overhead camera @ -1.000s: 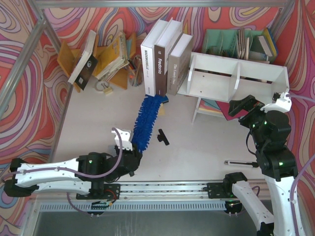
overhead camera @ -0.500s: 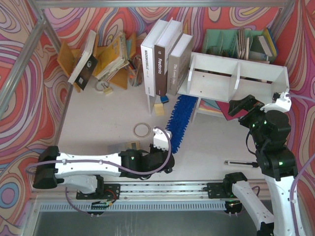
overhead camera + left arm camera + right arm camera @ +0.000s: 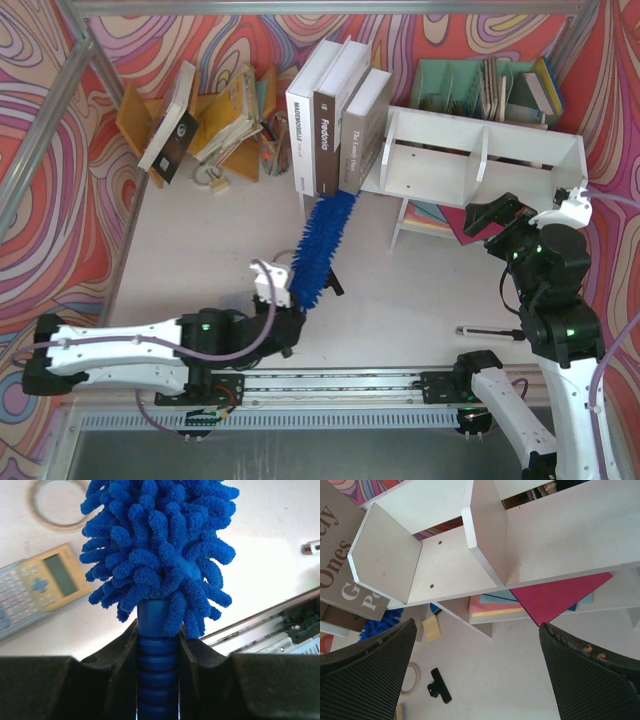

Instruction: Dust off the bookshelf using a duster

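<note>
The fluffy blue duster (image 3: 322, 245) slants up from my left gripper (image 3: 283, 300) toward the foot of the upright books, its tip just left of the white bookshelf (image 3: 520, 165). In the left wrist view the jaws are shut on the ribbed blue handle (image 3: 157, 665), with the duster's head (image 3: 160, 545) spreading above my left gripper (image 3: 157, 635). My right gripper (image 3: 497, 217) hovers open in front of the bookshelf's right half. Its wrist view looks between the wide-apart fingers (image 3: 365, 665) into the two compartments of the bookshelf (image 3: 520, 545).
Three large books (image 3: 335, 110) stand left of the shelf, a yellow rack (image 3: 135, 115) and a green organiser (image 3: 450, 85) behind. Coloured paper (image 3: 555, 595) lies under the shelf. A black clip (image 3: 437, 685), tape ring (image 3: 50, 510), calculator (image 3: 40, 587) and pen (image 3: 487, 331) lie on the table.
The left arm swung the duster right until its head reached under the shelf's left end, then pulled back left. The duster now points at the books' foot. The right arm is still.
</note>
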`<state>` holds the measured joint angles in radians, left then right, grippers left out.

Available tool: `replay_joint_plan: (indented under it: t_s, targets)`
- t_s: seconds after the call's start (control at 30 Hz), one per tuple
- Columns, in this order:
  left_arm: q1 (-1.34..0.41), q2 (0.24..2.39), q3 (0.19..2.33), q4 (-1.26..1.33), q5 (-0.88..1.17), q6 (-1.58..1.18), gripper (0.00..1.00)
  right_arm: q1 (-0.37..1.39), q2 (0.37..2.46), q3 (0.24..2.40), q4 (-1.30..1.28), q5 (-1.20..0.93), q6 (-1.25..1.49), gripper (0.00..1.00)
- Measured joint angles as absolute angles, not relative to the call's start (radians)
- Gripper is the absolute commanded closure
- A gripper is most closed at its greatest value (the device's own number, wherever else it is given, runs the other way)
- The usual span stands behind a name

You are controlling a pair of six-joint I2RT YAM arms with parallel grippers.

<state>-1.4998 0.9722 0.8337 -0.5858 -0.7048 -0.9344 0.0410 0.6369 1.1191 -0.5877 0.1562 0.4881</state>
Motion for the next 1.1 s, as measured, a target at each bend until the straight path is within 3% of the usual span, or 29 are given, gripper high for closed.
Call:
replay_joint_plan:
  t_s: [0.2, 0.33, 0.57, 0.83, 1.1]
  targets:
    - [-1.500, 0.765, 0.762, -0.744, -0.773, -1.024, 1.00, 0.041, 0.637, 1.119, -0.588, 0.156, 0.488, 0.01]
    - [-1.500, 0.764, 0.743, -0.749, -0.779, -1.032, 1.00, 0.041, 0.637, 1.119, -0.588, 0.156, 0.488, 0.01]
    - [-1.499, 1.020, 0.796, -0.620, -0.762, -0.979, 1.00, 0.041, 0.637, 1.119, -0.588, 0.155, 0.494, 0.01]
    - [-1.499, 1.364, 1.041, -0.469, -0.650, -0.855, 1.00, 0.041, 0.637, 1.119, -0.588, 0.155, 0.495, 0.01]
    - [-1.488, 1.438, 1.055, -0.440, -0.617, -0.853, 1.00, 0.041, 0.636, 1.119, -0.588, 0.156, 0.495, 0.01]
